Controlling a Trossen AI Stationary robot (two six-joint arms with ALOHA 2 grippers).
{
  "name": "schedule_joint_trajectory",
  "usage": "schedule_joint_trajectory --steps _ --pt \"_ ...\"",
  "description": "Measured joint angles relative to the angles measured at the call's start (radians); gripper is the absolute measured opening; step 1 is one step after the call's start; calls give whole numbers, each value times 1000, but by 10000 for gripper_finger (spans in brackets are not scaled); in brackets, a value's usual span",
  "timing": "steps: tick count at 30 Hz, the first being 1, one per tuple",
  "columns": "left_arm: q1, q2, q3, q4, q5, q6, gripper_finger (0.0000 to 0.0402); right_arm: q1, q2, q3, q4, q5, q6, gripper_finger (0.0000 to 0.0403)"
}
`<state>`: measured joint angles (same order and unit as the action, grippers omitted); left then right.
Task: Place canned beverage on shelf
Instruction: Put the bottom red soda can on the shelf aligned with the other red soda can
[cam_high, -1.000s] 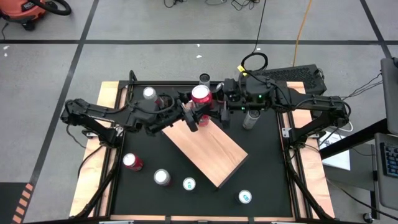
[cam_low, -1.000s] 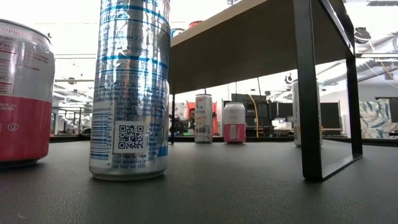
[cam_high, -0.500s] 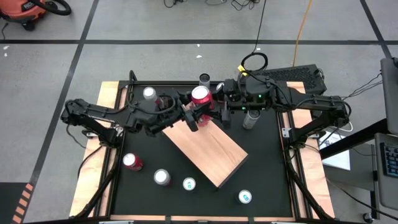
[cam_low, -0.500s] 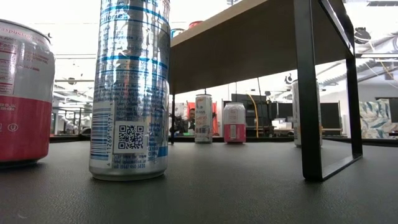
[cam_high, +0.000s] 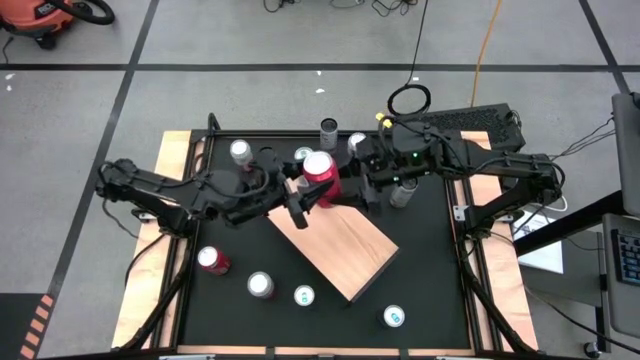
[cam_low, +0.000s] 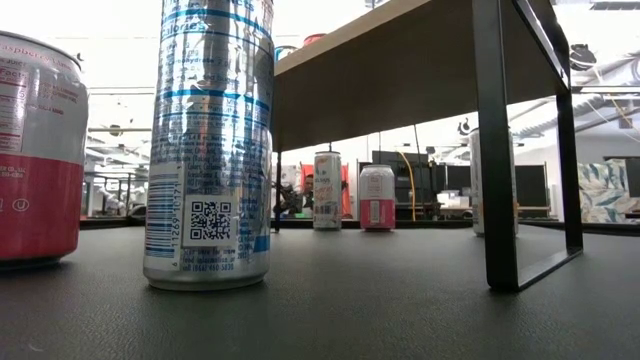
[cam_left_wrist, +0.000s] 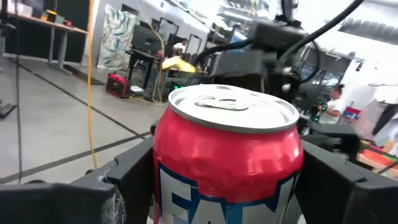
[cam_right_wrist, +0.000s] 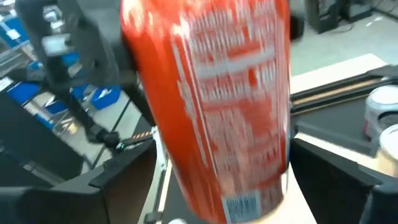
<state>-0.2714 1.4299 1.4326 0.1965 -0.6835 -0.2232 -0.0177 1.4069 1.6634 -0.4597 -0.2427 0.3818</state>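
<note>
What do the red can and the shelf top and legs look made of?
Red can: thin metal, likely aluminium, with a glossy printed wall and a bare silvery lid with pull tab. Shelf: pale wood top with visible grain, matte; its legs look like black-painted metal bar.

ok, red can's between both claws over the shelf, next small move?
Probably open the right claw: its fingers still hold the red can, while the left claw grips it above the shelf corner.
</note>
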Motion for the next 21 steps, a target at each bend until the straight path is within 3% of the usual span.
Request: schedule_joint_trajectory --steps 10,21 --pt "-81 -54 0 -47 0 53 295 6 -119 0 -71 -71 -31 341" --pt "-135 -93 0 -241 23 47 295 34 -262 0 -177 -76 -63 341"
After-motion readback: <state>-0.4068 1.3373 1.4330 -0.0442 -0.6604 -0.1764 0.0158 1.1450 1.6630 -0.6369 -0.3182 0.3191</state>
